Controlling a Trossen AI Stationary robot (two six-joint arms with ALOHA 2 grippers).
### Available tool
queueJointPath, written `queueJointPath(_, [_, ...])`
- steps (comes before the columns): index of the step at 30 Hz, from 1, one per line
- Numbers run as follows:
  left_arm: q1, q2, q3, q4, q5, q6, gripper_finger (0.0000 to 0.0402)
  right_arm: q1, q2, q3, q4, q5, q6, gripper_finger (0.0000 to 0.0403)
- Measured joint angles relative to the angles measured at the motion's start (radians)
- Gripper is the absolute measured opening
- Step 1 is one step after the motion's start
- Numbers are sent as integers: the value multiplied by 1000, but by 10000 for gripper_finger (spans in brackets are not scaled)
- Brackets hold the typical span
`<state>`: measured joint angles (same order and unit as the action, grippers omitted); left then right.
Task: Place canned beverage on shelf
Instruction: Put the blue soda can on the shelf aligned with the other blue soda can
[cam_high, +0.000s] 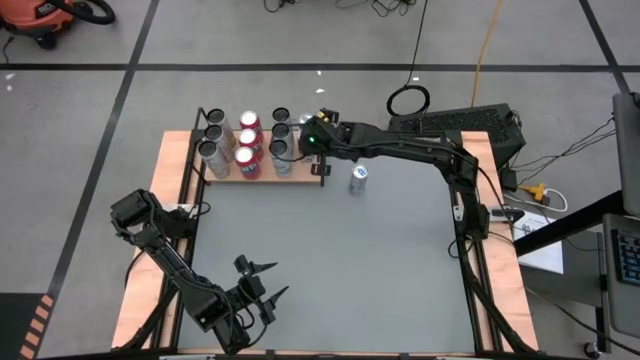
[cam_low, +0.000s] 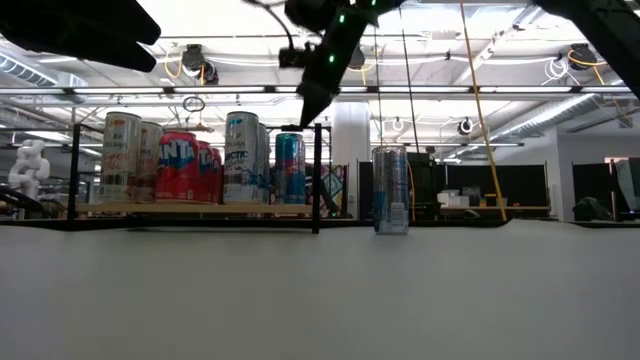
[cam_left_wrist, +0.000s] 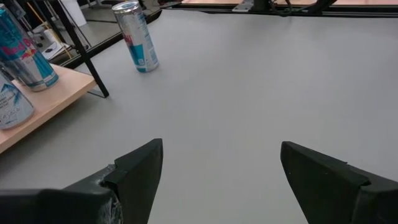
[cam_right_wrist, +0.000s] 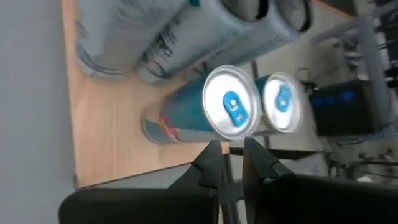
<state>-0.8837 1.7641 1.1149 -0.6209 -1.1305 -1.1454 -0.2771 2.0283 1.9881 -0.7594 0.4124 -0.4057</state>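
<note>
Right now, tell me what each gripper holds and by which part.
Nothing is held. The right gripper is shut and empty above the light-brown wooden shelf; the left gripper waits open near the table's front edge.

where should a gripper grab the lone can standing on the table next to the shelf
Grip the lone can around its cylindrical body, jaws closing across its width. It stands upright on the grey table, so a level approach from the open table side looks best; the shelf post and the right gripper, shut above the shelf's end, crowd the other side. The left gripper, open, has a clear view of it.
</note>
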Motion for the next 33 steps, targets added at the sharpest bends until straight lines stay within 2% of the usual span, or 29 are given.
queueJointPath(3, [0,0,0,0,0,0,317,53,-61,0,-30,3,36,4])
queueJointPath(6, [0,0,0,-1,0,0,317,125,-136,1,-142,3,121,4])
queueJointPath(14, [1,0,0,4,-14,29,317,411,-275,1,-561,13,538,4])
queueJointPath(19, [1,0,0,14,-18,28,317,641,-278,-2,-698,155,781,4])
queueJointPath(22, [1,0,0,36,-18,27,317,764,-279,-58,-702,241,919,4])
queueJointPath(27, [2,0,0,91,-18,27,317,928,-275,-251,-662,320,1110,4])
queueJointPath(30, [2,0,0,106,-18,28,317,984,-276,-363,-539,320,1158,4])
queueJointPath(33, [3,0,0,119,-18,27,317,1027,-276,-491,-313,353,1143,4])
